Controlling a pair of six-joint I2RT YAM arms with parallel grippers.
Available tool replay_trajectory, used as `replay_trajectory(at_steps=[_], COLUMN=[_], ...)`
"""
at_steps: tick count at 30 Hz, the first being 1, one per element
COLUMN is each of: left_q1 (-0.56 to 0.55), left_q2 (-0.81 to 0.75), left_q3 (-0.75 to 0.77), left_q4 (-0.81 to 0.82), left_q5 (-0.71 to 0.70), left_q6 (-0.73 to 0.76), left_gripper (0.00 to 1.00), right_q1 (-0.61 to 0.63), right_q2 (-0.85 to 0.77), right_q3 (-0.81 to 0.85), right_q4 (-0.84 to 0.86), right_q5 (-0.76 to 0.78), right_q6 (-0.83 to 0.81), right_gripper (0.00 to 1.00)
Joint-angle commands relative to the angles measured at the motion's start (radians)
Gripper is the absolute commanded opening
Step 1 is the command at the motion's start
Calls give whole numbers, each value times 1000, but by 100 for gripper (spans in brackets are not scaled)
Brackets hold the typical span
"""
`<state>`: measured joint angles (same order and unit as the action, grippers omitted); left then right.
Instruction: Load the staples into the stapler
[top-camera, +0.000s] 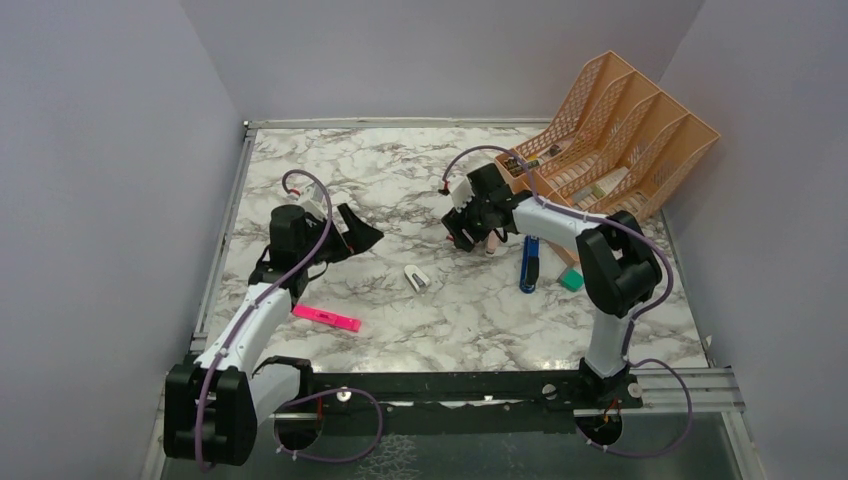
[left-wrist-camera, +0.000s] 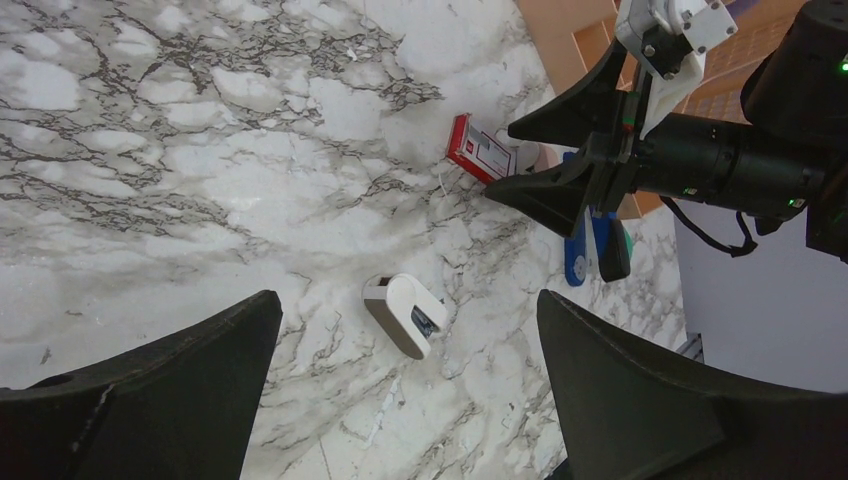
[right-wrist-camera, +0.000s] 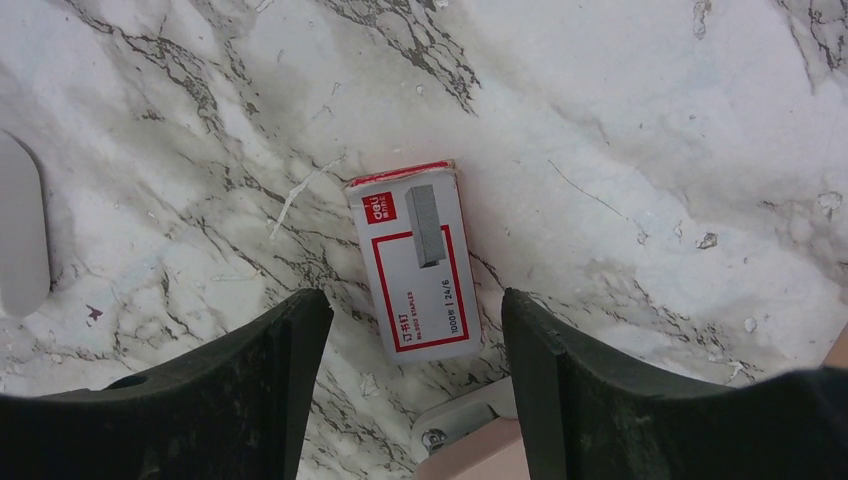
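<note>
1. Box of staples (right-wrist-camera: 418, 290): from above we lose all but a red edge of it beneath the right gripper (top-camera: 468, 236). In the left wrist view a black finger (left-wrist-camera: 545, 192) overlaps one corner.
2. Grey strip (right-wrist-camera: 426, 226) on the box face: printed or lying loose, we cannot tell.
3. Blue stapler (left-wrist-camera: 576, 258): one end hidden behind that same finger.
4. White-and-pink thing (right-wrist-camera: 468, 432): cut by the bottom edge of the right wrist view; we cannot name it.
5. White rounded thing (right-wrist-camera: 20, 230): cut by the left edge there.
6. Orange rack (top-camera: 620, 130): contents too small for us to name.
7. Left gripper (left-wrist-camera: 406, 298): fingers run off the bottom edge.
</note>
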<state>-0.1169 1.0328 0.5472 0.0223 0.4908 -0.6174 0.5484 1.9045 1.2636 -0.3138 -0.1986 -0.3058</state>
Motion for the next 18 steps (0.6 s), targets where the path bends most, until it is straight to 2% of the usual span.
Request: replay_trajectory(at_steps=[1,7,11,18], left_q1=[3,-8,-32,-85], left_q2=[18,106,208,358], left_q3=[47,39,65,126], left_q4=[48,134,173,242], left_q5=[45,92,108,95], left_q6=[-4,-73,-88,-142], left_gripper=[99,98,95,92], right_q1=[4,2,1,-5], right_q2=[-69,-13,-4,29], right_q3=[-38,-27,-48,-33], right_q4=[74,5,39,5], right_q5=[-8,-23,-25,-70], right_q6=[-1,-101,-125,-161], right_gripper=[71,71,70,62])
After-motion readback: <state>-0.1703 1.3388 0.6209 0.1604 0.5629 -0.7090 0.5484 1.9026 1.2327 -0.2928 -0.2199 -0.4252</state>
